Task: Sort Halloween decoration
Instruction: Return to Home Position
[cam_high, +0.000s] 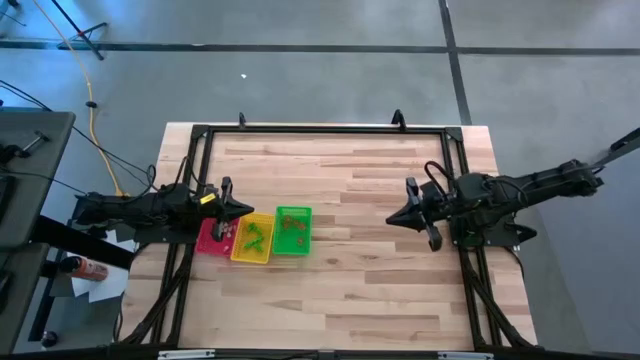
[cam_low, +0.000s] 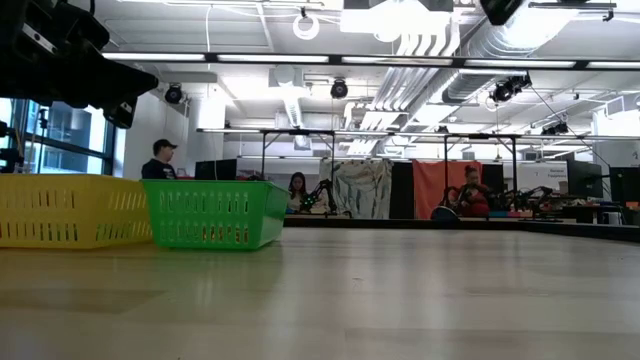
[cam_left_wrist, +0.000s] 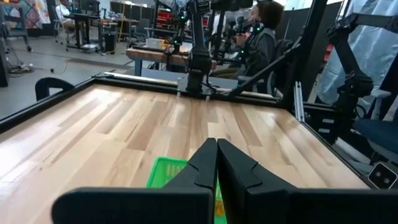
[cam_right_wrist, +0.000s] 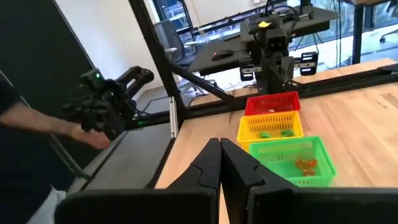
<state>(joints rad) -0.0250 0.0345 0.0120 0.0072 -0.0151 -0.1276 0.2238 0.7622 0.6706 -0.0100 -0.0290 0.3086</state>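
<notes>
The left gripper (cam_high: 241, 208) was held above the table's left side, over one edge of the red tray (cam_high: 210, 243). Its two fingers (cam_left_wrist: 202, 165) were pressed together with nothing between them. The right gripper (cam_high: 392, 219) was held well apart on the table's right side, pointed towards the trays. Its fingers (cam_right_wrist: 208, 163) were likewise drawn together and empty.

Three trays were set close side by side in a row on the wooden table (cam_high: 360, 290). The red tray was placed outermost on the left, the yellow tray (cam_high: 252, 240) in the middle and the green tray (cam_high: 293, 230) nearest the table's centre. Green trinkets (cam_right_wrist: 265, 134) were seen lying in the yellow tray and orange trinkets (cam_right_wrist: 303, 163) in the green tray. What lay in the red tray could not be made out.

From table height, the yellow and green trays were shown standing next to each other, with people (cam_low: 158, 160) pictured in the room behind. In the right wrist view, a person's hand (cam_right_wrist: 93, 138) was seen beyond the table's edge, closed on a dark device (cam_right_wrist: 109, 102).
</notes>
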